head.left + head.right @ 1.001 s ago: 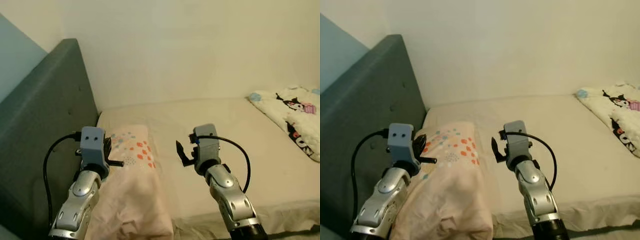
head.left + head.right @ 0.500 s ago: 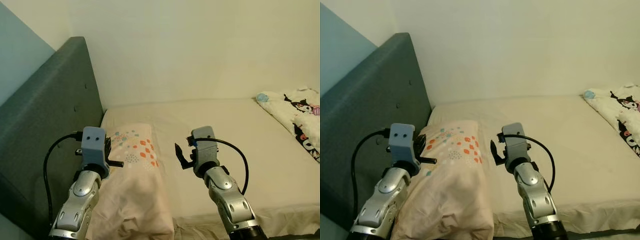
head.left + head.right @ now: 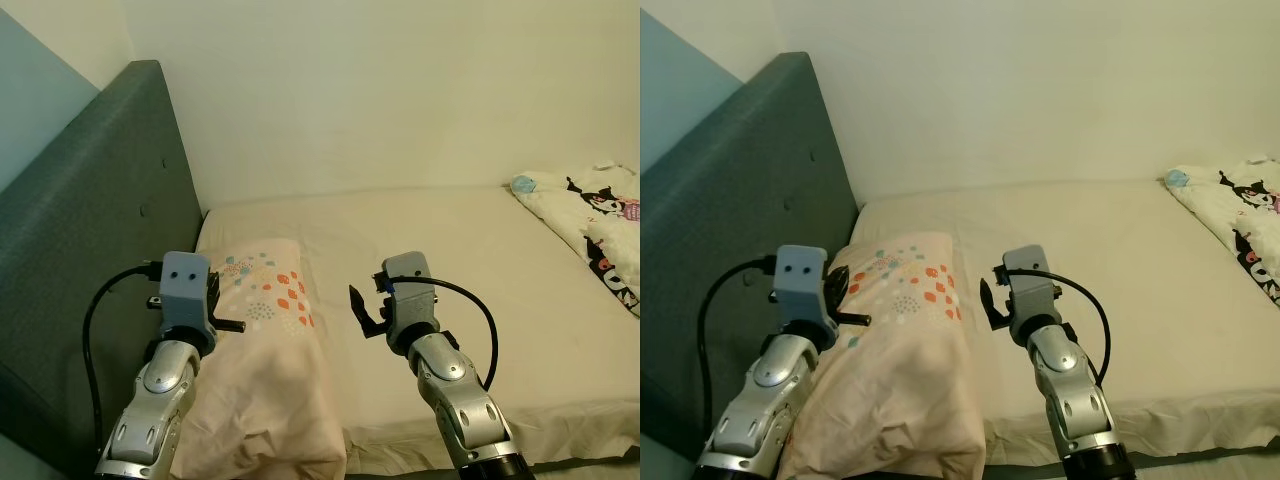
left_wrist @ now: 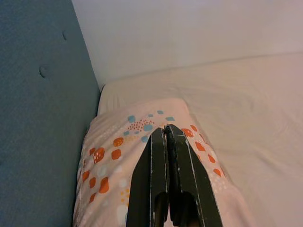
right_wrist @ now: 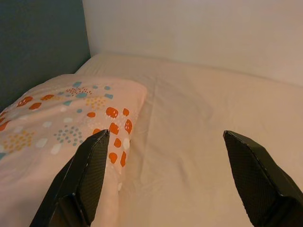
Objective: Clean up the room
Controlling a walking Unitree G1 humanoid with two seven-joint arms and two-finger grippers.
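Note:
A pink pillow (image 3: 268, 350) with orange and blue dots lies on the left part of the bed, close to the headboard, and reaches the front edge. My left gripper (image 4: 164, 130) is shut with nothing seen between its fingers. It hovers over the pillow's left side, pointing along it toward the wall. My right gripper (image 5: 165, 134) is open and empty, held above the bare sheet just right of the pillow's edge. In the left eye view both grippers, left (image 3: 216, 304) and right (image 3: 362, 310), are raised in front of me.
The cream mattress (image 3: 450, 240) stretches to the right, where a white blanket (image 3: 600, 225) with cartoon prints lies bunched. A dark grey-green padded headboard (image 3: 90, 230) rises on the left. A plain wall closes the far side of the bed.
The camera has shifted, so the headboard and bed sit a little differently in the picture. Both arms hold the same pose and the pillow lies as before.

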